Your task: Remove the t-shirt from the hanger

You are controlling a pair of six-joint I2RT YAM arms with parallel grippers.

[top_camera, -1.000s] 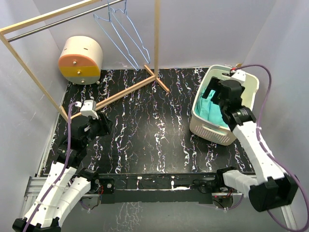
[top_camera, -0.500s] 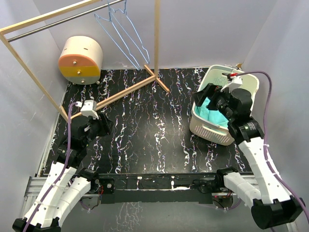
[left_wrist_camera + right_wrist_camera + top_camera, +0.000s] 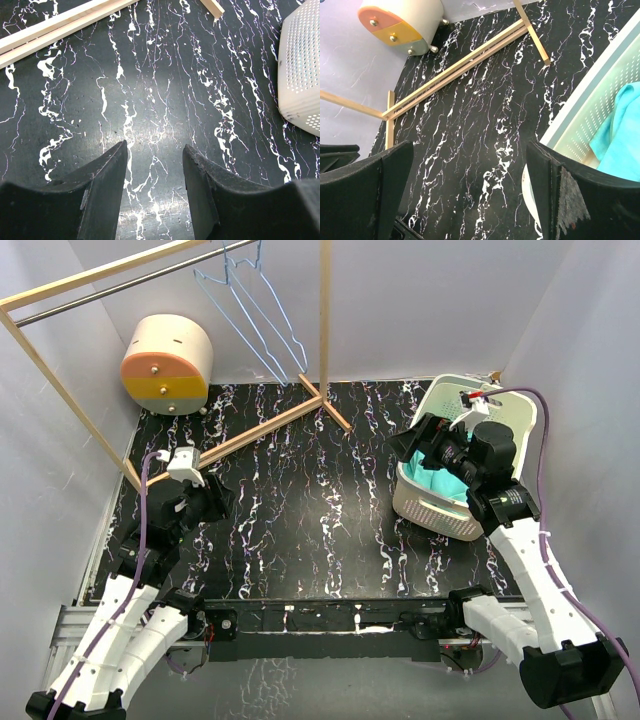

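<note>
The teal t-shirt (image 3: 437,478) lies crumpled inside the white perforated basket (image 3: 420,505) at the right; it also shows in the right wrist view (image 3: 620,135). Bare blue wire hangers (image 3: 258,315) hang from the rail (image 3: 120,285) at the back. My right gripper (image 3: 422,440) is open and empty, above the basket's left rim, jaws wide apart. My left gripper (image 3: 218,497) is open and empty, well above the black marbled table at the left (image 3: 155,150).
The wooden rack's floor beams (image 3: 262,428) run diagonally across the back left. A cream and orange drum-shaped cabinet (image 3: 168,365) stands at the back left corner. The basket's corner shows in the left wrist view (image 3: 302,70).
My right gripper has risen out of the basket and swung left over its rim, leaving the t-shirt inside. The left arm has not moved.
</note>
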